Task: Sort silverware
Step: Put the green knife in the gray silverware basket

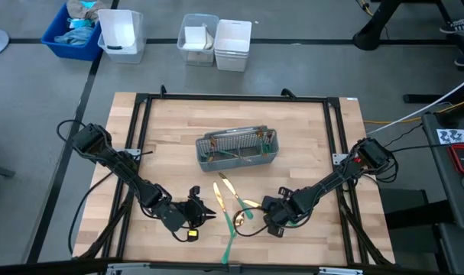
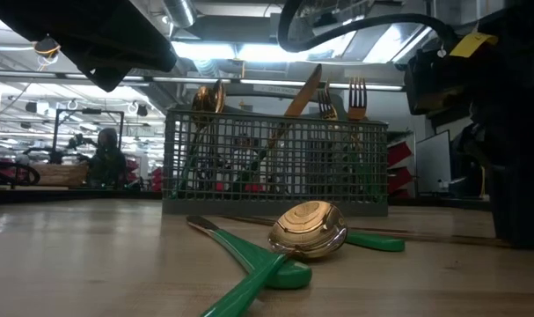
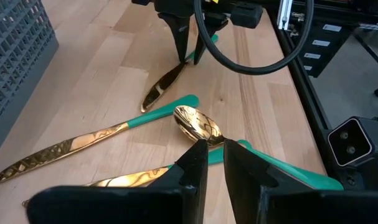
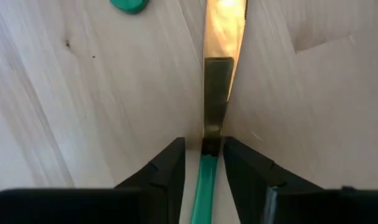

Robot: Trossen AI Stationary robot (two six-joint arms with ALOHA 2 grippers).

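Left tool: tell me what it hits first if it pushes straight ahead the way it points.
Most likely the gold spoon, lying just beyond the left tool. Past it lie a knife and the right tool. Depth is hard to judge.

A robotics lab or workshop is showing here: a butcher-block surface point(image 1: 170, 130) sitting inside a black metal frame point(image 1: 230, 98), plastic bins point(image 1: 121, 33) standing on grey flooring toward twelve o'clock, strip lights point(image 2: 249, 53) glowing overhead.

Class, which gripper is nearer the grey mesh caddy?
Neither clearly. The left gripper and the right gripper sit about equally far on the near side of the caddy, flanking loose silverware.
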